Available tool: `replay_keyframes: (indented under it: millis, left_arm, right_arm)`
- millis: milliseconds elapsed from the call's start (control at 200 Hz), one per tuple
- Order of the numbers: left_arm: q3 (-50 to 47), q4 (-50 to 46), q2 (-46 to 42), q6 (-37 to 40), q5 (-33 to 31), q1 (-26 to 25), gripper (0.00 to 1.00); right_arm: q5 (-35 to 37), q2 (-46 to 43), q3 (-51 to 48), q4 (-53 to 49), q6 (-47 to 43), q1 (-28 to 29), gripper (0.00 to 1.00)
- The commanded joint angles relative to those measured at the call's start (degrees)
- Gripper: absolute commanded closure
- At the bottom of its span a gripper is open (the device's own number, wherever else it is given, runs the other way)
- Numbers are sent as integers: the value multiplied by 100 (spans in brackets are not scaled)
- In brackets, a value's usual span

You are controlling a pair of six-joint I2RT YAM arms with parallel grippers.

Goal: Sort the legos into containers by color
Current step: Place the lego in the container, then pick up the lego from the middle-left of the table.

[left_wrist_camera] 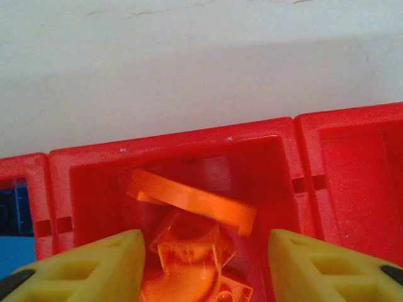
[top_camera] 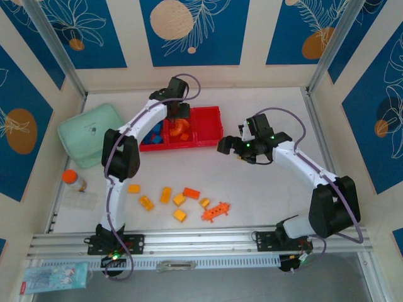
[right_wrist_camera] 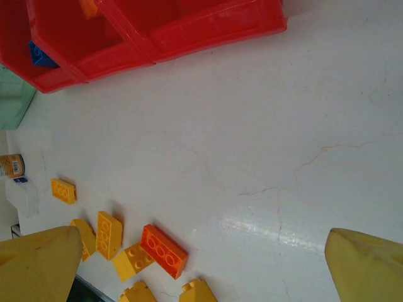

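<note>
The white tabletop [top_camera: 252,182] carries the red tray [top_camera: 208,119], and I place bricks into that tray. A mint green box [top_camera: 91,133] sits near the tray's left end, well apart from my work.

My left fingers [left_wrist_camera: 94,264] hang over the tray's middle compartment [left_wrist_camera: 189,141]. They are parted and clamp nothing. An orange arch [left_wrist_camera: 192,201] lies tilted in that compartment, just beyond the fingertips and against the far wall. More orange bricks [left_wrist_camera: 189,251] are heaped below it, in the gap between the fingers. From my wrist the bottom of the heap is cut off and the pieces blur together. The right-hand finger does not touch them, but I cannot tell whether the left-hand one does.

My right fingers [right_wrist_camera: 38,264] hover just off the tray's near right corner. They are spread wide over bare tabletop, apart from the tray's wall [right_wrist_camera: 208,31].

Blue bricks [top_camera: 153,135] lie in the left compartment. From above, my left arm covers part of them. My left wrist sees them as a sliver at the frame edge [left_wrist_camera: 22,207].

On the tray's near side, well apart from it, lie loose yellow bricks [top_camera: 165,195] and a flat orange brick [right_wrist_camera: 164,250]. A spiky orange piece [top_camera: 215,212] lies there too, its shape hard to make out.
</note>
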Motion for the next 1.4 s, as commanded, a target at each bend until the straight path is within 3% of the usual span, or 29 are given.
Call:
replay_keyframes:
  millis: [0,120,290,555,780,980,1390]
  left_arm:
    - [173,-167,-380,130,-17,18,44]
    - [-9,-273,-765,78,222,-11,42]
    - [-1045,-72,-1746,114,583,-295,39]
    - [-2997,-140,-3203,-6,442,-1253,32]
    - [-4489,-142,-3955,-886,278,-2053,27]
    - [-5117,-271,-3909,-1264,403,-2377,23]
    - [-5002,-105,-2833,-1462,646,-2661,17]
  right_arm:
    - [2,11,179,-107,-89,8,1]
    - [77,-32,199,-252,-125,8,1]
    - [174,-166,81,-501,-178,42,1]
    - [211,-443,-191,-705,-127,259,1]
    - [177,-519,-680,-646,48,564,1]
    - [118,-661,-1142,-462,242,762,1]
    - [218,-721,-1361,-417,264,739,1]
